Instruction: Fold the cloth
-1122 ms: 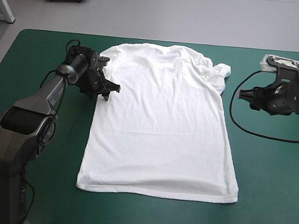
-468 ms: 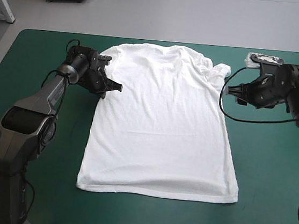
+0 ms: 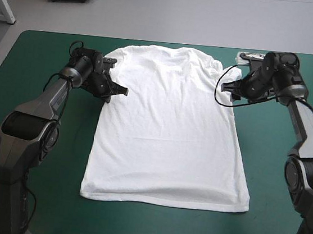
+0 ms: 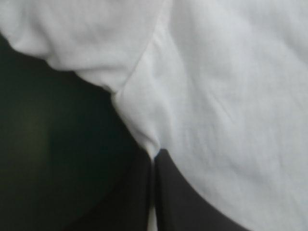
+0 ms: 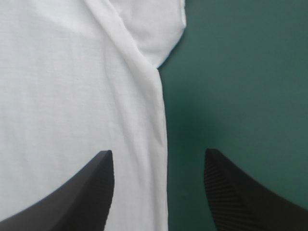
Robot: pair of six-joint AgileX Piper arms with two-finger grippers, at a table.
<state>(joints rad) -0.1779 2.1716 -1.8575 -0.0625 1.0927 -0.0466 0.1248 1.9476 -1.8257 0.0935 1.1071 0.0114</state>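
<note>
Item: T-shirt (image 3: 169, 130), white, short-sleeved, spread flat on the teal-green table (image 3: 269, 220), collar toward the far edge, hem toward the near edge, lying about midway between the table's left and right edges. Position and outline match the earlier frames. Left gripper (image 3: 120, 92): at the shirt's left side, where the left sleeve (image 3: 113, 61) meets the body. In the left wrist view its black fingers (image 4: 192, 202) meet in a point with a pinch of white cloth caught between them (clamped on the T-shirt). Compared with just before, it stands in nearly the same place. Right gripper (image 3: 233, 92): fingers parted, set over the shirt's right side just below the right sleeve (image 3: 229, 75). In the right wrist view one finger (image 5: 96, 192) lies over white cloth and the other (image 5: 231, 192) over bare teal-green cover, with the shirt's side edge running between them. Whether they touch the cloth cannot be told. Change noted: earlier this gripper hung well apart from the shirt, out toward the table's right edge; it has since swung inward to the sleeve.
</note>
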